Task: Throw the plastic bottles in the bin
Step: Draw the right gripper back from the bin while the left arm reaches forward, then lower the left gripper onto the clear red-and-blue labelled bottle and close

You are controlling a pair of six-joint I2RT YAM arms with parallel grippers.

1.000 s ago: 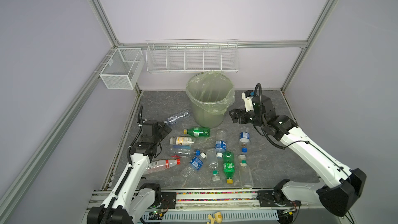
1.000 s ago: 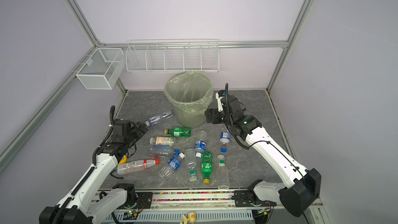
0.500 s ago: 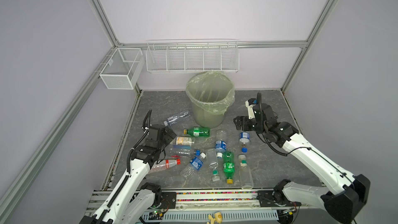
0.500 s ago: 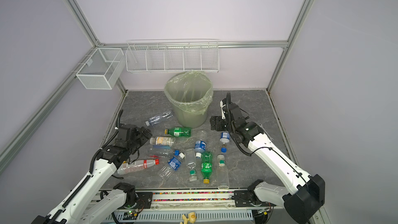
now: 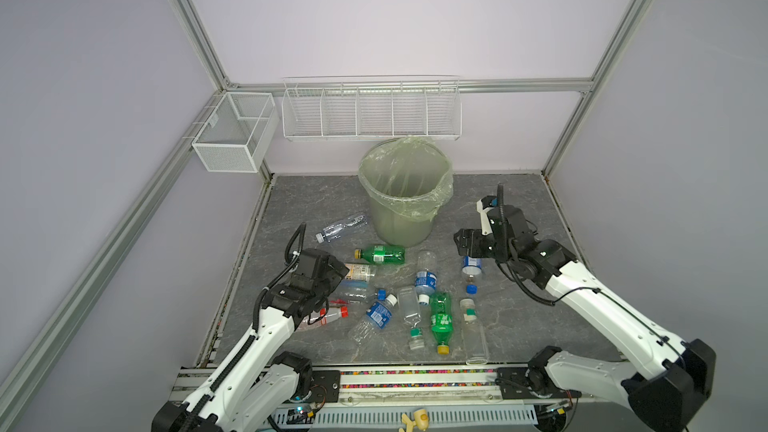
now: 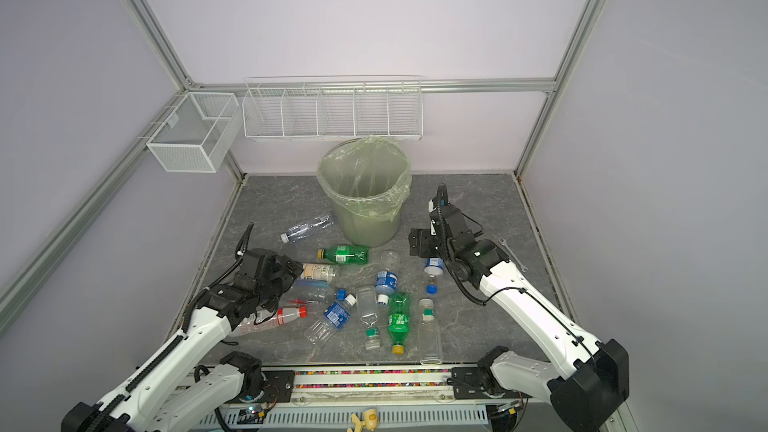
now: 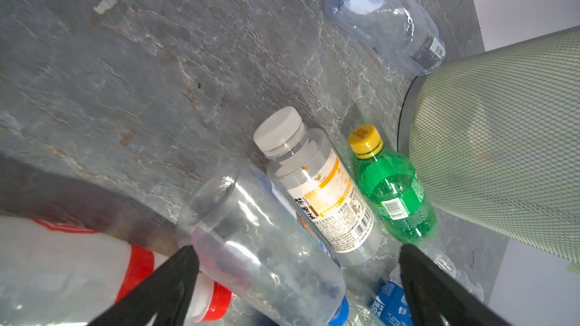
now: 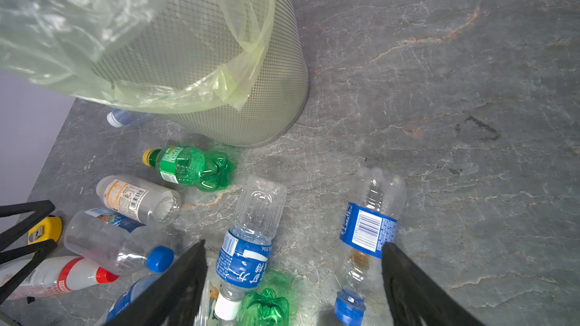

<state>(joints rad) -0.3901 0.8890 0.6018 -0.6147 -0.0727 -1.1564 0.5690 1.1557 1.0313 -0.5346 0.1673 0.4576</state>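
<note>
Left wrist view shows the left claw [image 7: 296, 250] spread wide and empty, its black fingers [image 7: 157, 293] either side of a clear thin-walled plastic bottle with a blue cap [image 7: 260, 246] lying on its side on the dark grey stone-patterned bench [image 7: 141, 73]; whether they touch it I cannot tell. Next to it lie a white-capped clear bottle with an orange-and-white label [image 7: 317, 192] and a green bottle with a yellow cap [image 7: 392, 196], the latter just beside the foot of the round mesh-walled bin lined with a crinkled pale-green plastic bag [image 7: 502, 152]. Right wrist view has the right claw [image 8: 293, 246] wide open too, holding nothing, above two clear blue-labelled bottles, one blue-capped [image 8: 370, 224] and one white-capped [image 8: 251, 246]. In both top views the bin stands by the middle of the bench's back edge, and the plastic bottles [image 5: 440, 317] lie scattered between it and the front edge; none shows inside it. They look empty and capped, so probably very light, springy rather than stiff, and smooth — apt to roll away or squirt out of a pinch. The safest hold seems to be across the middle of the body, on the label band, fingers square to the long axis — not the tapering neck or cap.
</note>
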